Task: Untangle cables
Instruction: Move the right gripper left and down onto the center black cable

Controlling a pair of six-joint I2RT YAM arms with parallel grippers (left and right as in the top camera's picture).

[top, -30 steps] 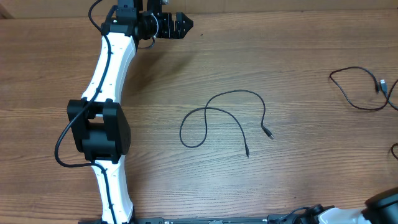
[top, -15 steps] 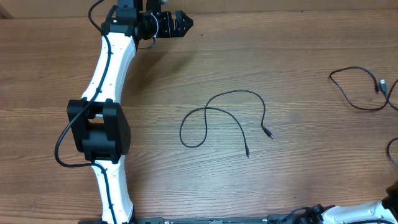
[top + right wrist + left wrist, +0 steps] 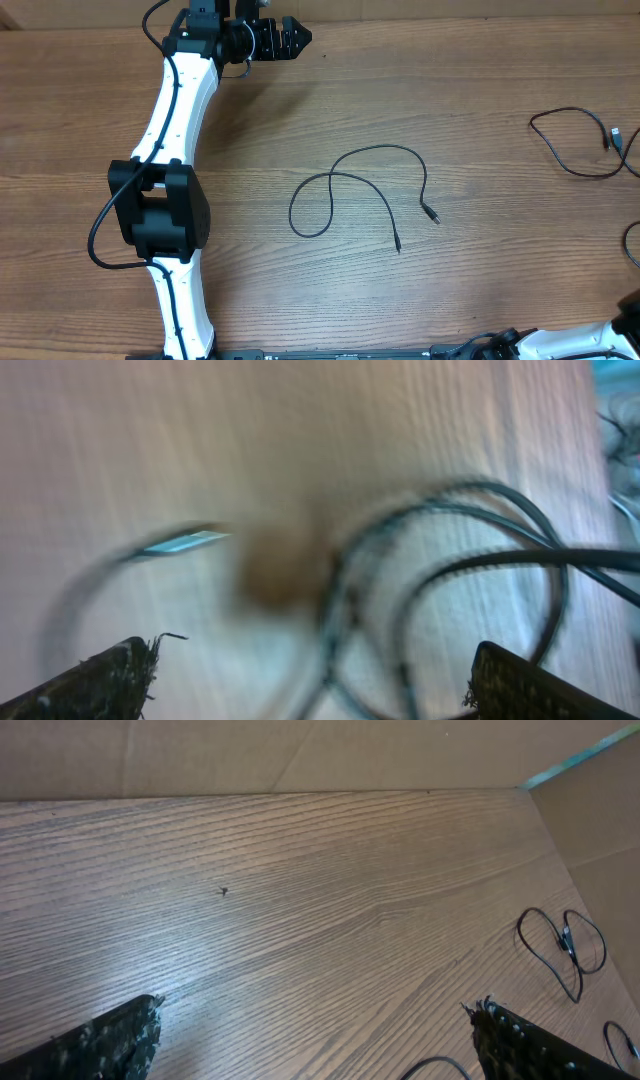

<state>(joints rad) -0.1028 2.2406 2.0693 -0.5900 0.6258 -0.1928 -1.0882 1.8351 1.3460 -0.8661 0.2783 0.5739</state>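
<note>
On the table, at centre, a looped cable lying loose; two more cables by the right edge; left gripper fingers spread wide, empty, at the far edge; right gripper fingers spread over blurred cords.

It looks like a robotics lab bench: a wood-grain table fenced by plain cardboard walls, with a white-and-black robot arm mounted on it.
</note>
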